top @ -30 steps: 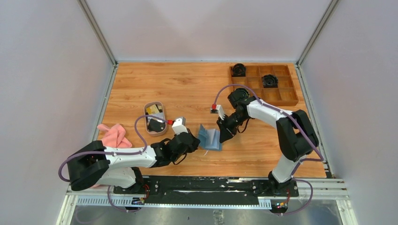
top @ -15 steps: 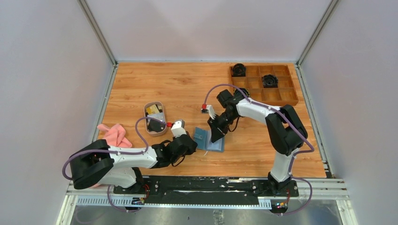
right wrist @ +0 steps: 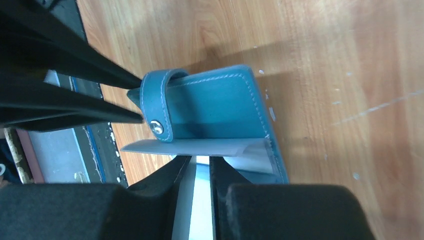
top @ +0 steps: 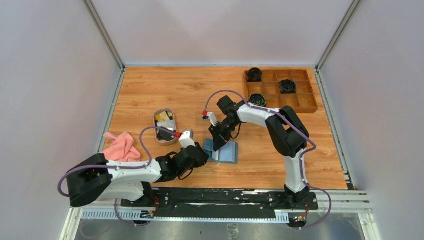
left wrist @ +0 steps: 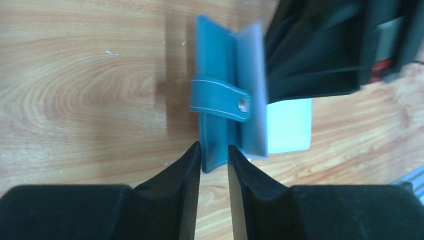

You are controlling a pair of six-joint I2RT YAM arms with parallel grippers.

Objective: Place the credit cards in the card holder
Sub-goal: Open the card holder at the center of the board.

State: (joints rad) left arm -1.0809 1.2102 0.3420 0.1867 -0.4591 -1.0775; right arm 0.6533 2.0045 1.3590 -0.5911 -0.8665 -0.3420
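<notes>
The teal-blue card holder (top: pixel 227 152) lies open on the table, one cover raised, its snap strap (left wrist: pixel 220 100) hanging across. My left gripper (top: pixel 202 152) is at its near-left corner. The jaws are parted a little, with the raised cover's corner (left wrist: pixel 214 155) between the tips of the left gripper (left wrist: pixel 214 149). My right gripper (top: pixel 216 145) comes down from the far side. In the right wrist view the right gripper (right wrist: pixel 200 160) is narrowly open, its tips against a grey inner pocket leaf (right wrist: pixel 200 147). The holder's pale inside shows through the gap. Yellowish credit cards (top: pixel 162 118) lie in the oval dish (top: pixel 165 109).
A pink cloth (top: pixel 120 145) lies at the near left, beside the left arm. A brown wooden compartment tray (top: pixel 300 100) stands at the far right with black round objects (top: pixel 287 86) in it. The two grippers are close together over the holder.
My right gripper has moved left across the card holder. My left gripper has drawn back slightly, and its jaws have parted from fully shut. The raised cover leans lower.
</notes>
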